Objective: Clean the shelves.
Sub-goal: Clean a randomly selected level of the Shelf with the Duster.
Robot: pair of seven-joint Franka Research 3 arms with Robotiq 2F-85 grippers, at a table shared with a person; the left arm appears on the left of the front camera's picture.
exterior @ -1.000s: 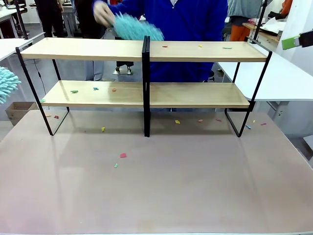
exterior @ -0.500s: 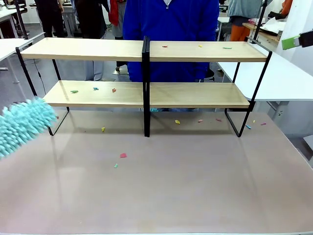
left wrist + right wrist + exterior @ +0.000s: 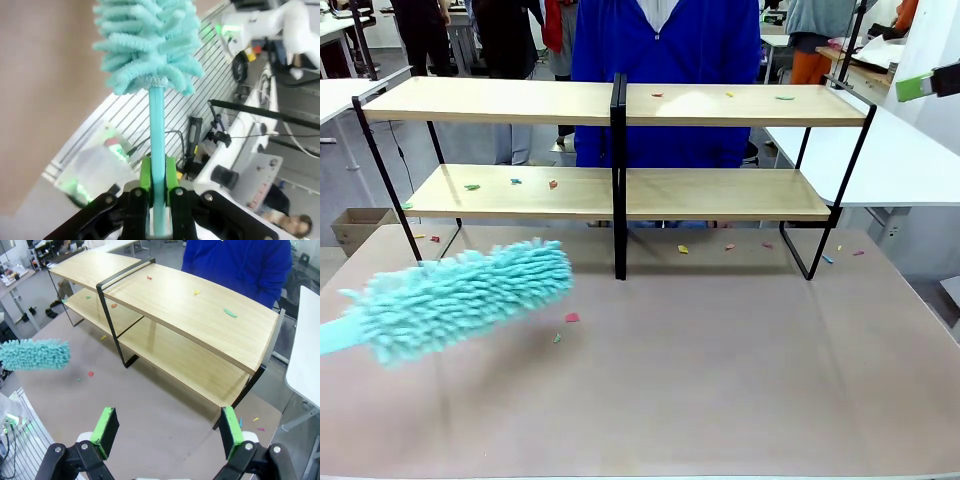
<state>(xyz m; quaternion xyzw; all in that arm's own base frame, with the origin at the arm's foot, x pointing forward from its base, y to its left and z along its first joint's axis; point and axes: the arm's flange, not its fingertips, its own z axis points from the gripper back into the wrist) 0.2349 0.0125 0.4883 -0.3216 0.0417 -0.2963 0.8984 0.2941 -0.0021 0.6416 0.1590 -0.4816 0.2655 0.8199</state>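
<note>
The shelves (image 3: 490, 100) stand across the far half of the table, two light-wood boards in a black frame, also seen from above in the right wrist view (image 3: 190, 315). Small coloured scraps (image 3: 729, 94) lie on the top board's right half, and more scraps (image 3: 472, 187) on the lower board's left half. My left gripper (image 3: 157, 172) is shut on the handle of a teal fluffy duster (image 3: 145, 40). The duster (image 3: 460, 295) hovers over the table, in front of the shelves' left half. My right gripper (image 3: 169, 429) is open and empty, high above the table's right side.
Loose scraps (image 3: 572, 318) dot the brown table (image 3: 720, 400) in front of and under the shelves. A person in a blue top (image 3: 665, 60) stands right behind the shelves. A white table (image 3: 900, 160) adjoins at right, and a cardboard box (image 3: 355, 225) sits on the floor at left.
My duster has swung in from the left edge, rightward over the table. The person's hand and their own teal duster, over the top board a second ago, are gone.
</note>
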